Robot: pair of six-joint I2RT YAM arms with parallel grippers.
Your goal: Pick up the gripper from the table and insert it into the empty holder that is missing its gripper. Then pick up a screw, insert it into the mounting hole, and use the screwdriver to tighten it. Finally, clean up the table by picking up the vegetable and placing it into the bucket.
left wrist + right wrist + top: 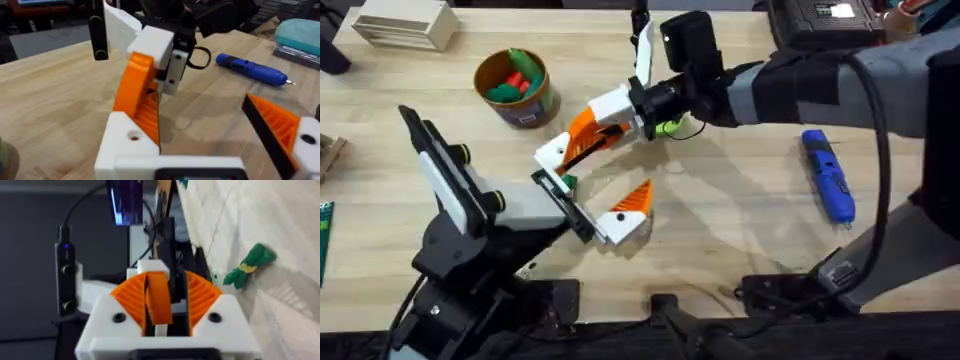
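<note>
My right gripper (607,122) (159,305) is shut on the orange ribbed gripper (583,138) (137,95) (158,299). It holds it tilted, with the lower end against the white holder (553,155) (125,145), which is one finger of my left gripper (592,188). The holder's mounting hole (134,135) faces up with nothing in it. My left gripper stands open, its other finger bearing an orange tip (636,197) (280,125). The blue screwdriver (828,176) (250,70) lies to the right. A small green vegetable (668,127) (249,264) lies just in front of my right gripper. The brown bucket (517,90) stands at the back left.
The bucket holds green and red toy vegetables (515,75). A white slatted box (405,24) sits in the back left corner and black equipment (820,20) at the back right. A teal object (300,31) lies beyond the screwdriver. Bare wood lies between screwdriver and grippers.
</note>
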